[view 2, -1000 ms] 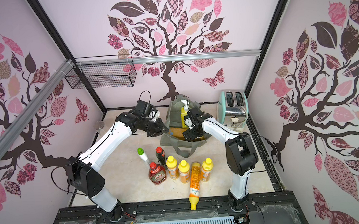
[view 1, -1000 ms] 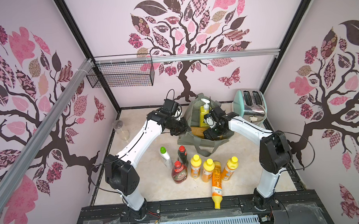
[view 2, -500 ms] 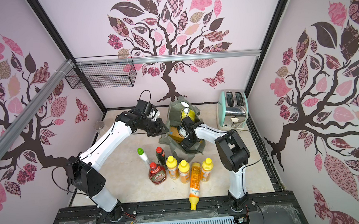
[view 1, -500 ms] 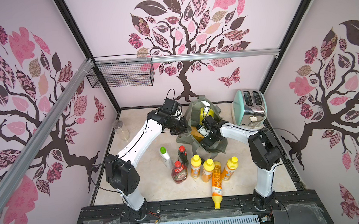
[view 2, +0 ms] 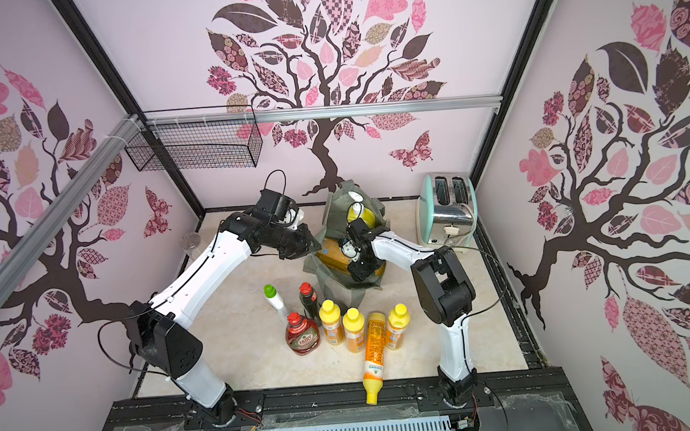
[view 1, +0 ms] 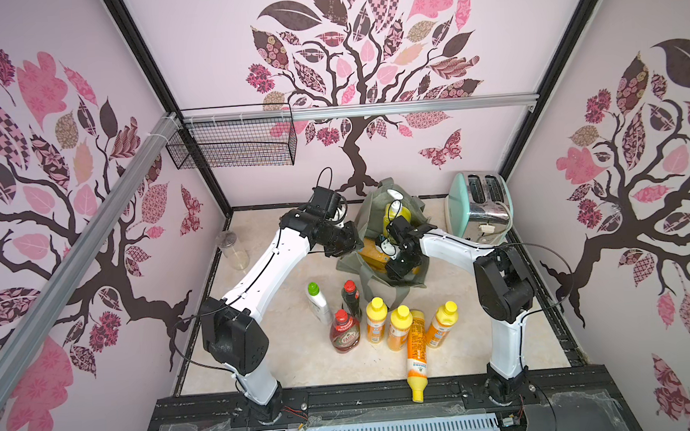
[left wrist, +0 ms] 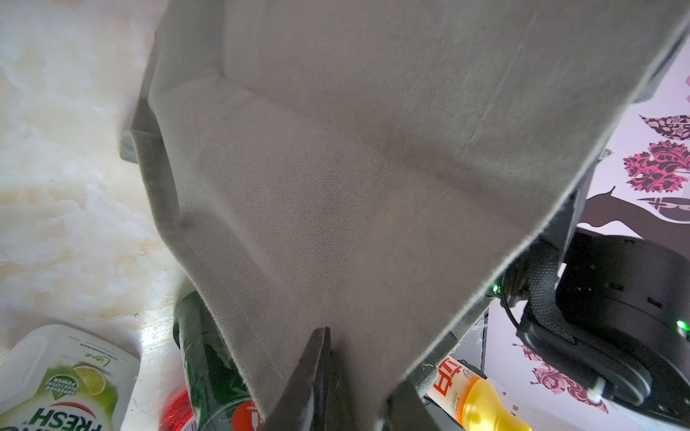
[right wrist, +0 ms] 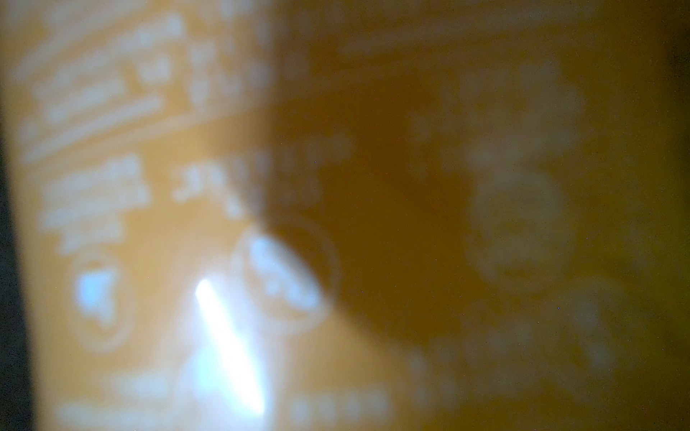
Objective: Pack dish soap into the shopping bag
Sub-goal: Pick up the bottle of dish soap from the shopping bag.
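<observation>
The grey-green shopping bag stands at the back of the table. My left gripper is shut on its near wall fabric. Inside stand a yellow pump bottle and an orange bottle. My right gripper reaches into the bag at the orange bottle, whose blurred label fills the right wrist view; its jaws are hidden. In front stand a white green-capped bottle, a dark red-capped one, red Fairy and three small orange bottles; another lies flat.
A mint toaster stands right of the bag. A clear glass jar sits by the left wall. A black wire basket hangs on the back rail. The lying bottle's cap reaches the black front rail.
My right gripper has swung left and down from the bag's right side into the bag, onto the orange bottle. The bag's mouth has drawn narrower. The left arm has stayed put.
</observation>
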